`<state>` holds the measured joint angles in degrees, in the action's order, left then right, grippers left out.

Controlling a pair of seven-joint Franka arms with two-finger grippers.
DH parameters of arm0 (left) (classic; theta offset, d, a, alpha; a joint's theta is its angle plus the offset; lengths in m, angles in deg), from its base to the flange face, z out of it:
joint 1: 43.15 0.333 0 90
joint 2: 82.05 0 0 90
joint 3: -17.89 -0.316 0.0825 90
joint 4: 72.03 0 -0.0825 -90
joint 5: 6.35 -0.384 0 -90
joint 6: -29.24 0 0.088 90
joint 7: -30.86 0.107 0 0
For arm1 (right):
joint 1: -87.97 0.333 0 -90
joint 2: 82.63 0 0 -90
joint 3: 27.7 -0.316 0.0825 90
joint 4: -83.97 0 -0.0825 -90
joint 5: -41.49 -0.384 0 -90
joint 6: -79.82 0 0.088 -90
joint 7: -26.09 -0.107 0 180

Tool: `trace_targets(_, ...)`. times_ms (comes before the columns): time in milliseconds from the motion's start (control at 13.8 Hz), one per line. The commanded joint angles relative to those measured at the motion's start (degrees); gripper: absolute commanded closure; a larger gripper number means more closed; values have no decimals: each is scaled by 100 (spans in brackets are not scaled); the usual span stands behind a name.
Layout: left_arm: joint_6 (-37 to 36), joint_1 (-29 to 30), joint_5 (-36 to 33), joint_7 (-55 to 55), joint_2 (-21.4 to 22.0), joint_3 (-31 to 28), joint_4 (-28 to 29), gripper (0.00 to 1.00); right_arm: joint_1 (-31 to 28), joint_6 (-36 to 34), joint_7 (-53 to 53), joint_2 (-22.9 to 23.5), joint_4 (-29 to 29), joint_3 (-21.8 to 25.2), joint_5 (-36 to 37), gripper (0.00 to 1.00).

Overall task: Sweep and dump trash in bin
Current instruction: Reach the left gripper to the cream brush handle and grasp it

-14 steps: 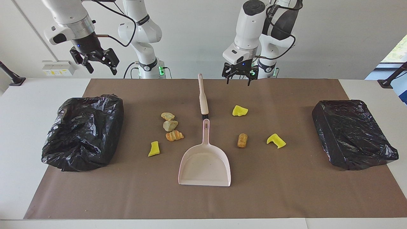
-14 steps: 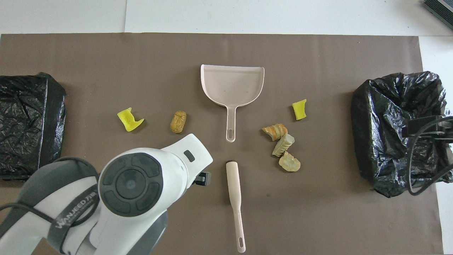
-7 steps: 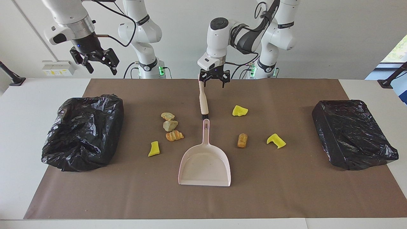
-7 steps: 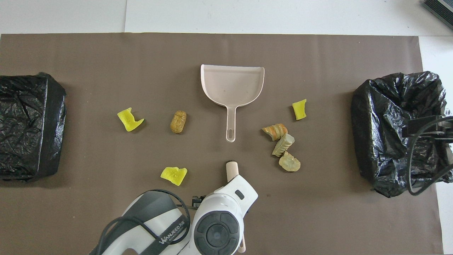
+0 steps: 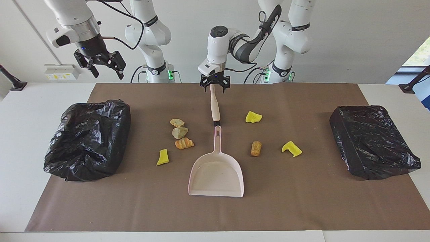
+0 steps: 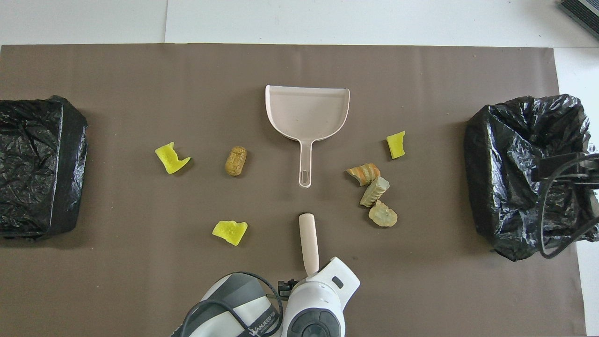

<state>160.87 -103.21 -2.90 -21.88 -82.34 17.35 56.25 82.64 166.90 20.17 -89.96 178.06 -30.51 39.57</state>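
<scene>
Left gripper (image 5: 215, 84) over the brush handle's robot-side end, fingers apart, nothing held

Cream plastic brush (image 5: 214, 104) lies lengthwise away from the robots, in line with the smooth pink dustpan (image 5: 216, 173); seven foam-like trash lumps (image 5: 181, 132) lie on the brown mat either side; crinkled black bag-lined bin (image 5: 88, 139); right gripper (image 5: 100, 64) waits raised, open

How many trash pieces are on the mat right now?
7: three clustered plus a yellow one toward the right arm's end; two yellow and a brown toward the left arm's. None look hidden.

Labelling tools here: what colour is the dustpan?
Pale pink dustpan; clearest in the overhead view.
</scene>
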Motion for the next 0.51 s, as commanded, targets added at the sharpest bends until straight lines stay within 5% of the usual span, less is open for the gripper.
trace_targets(0,170,-173,244,-123,99,-113,215,10,6,2,-41,-40,4,8,-63,0)
trace_targets(291,301,-278,289,-315,-191,-113,215,18,6,2,-41,-40,4,8,-63,0)
trace_targets(436,311,-278,289,-534,-200,-113,198,43,6,2,-41,-40,4,-1,-63,0)
